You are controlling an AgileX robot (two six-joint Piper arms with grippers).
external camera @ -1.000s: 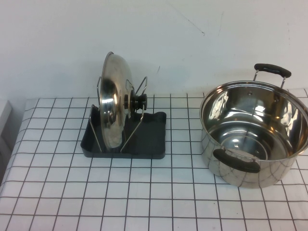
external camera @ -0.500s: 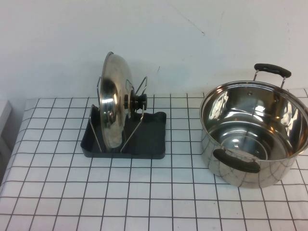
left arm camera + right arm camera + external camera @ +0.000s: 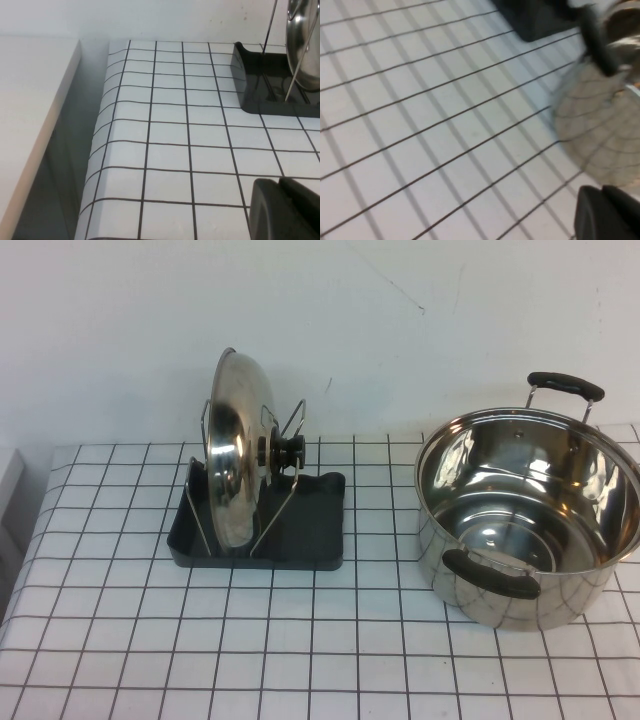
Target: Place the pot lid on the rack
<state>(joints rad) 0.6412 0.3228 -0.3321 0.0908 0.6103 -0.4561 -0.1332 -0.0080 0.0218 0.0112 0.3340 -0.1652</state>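
The pot lid (image 3: 237,455) stands upright on its edge in the rack (image 3: 305,535), held between the wire loops, with its black knob (image 3: 289,453) facing the pot. In the left wrist view a corner of the rack (image 3: 255,85) and the lid's rim (image 3: 305,45) show. Neither arm shows in the high view. My left gripper (image 3: 280,182) is shut and empty, low over the table near its left edge, away from the rack. My right gripper (image 3: 601,190) is shut and empty, over the table near the pot's side.
A deep steel pot (image 3: 530,515) with two black handles stands open at the right; its side (image 3: 600,115) shows in the right wrist view. The checked tablecloth (image 3: 300,640) covers the table. The table's left edge (image 3: 100,145) drops beside a white counter (image 3: 30,115).
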